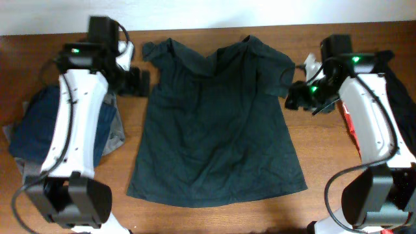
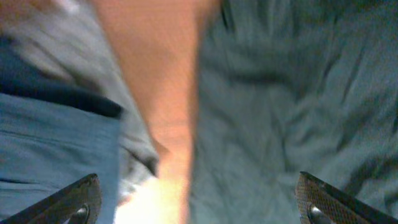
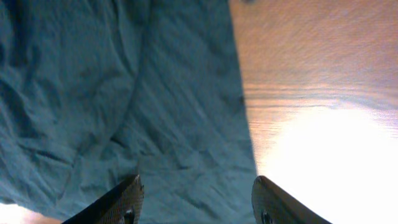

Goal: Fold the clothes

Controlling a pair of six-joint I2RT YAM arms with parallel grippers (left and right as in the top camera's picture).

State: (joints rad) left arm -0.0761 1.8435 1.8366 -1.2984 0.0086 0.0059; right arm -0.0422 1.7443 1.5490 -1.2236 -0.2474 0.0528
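Dark-green shirt [image 1: 214, 123]: is lying spread flat in the middle of the table [image 1: 325, 162], collar toward the far edge.
Left gripper [image 1: 138, 82]: I am hovering it just beside one sleeve, jaws standing wide apart, gripping nothing.
Right gripper [image 1: 296, 96]: I am holding it over the opposite sleeve's edge, jaws apart and empty.
Pile [image 1: 39, 130]: blue and grey clothes are lying beside my left arm.

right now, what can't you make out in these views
- Overhead: the left arm covers part of the pile, so its pieces can't be counted.
- Overhead: the right arm hides most of a red thing.
- Left wrist: blur smears the shirt and its edge.
- Right wrist: glare washes out part of the table.
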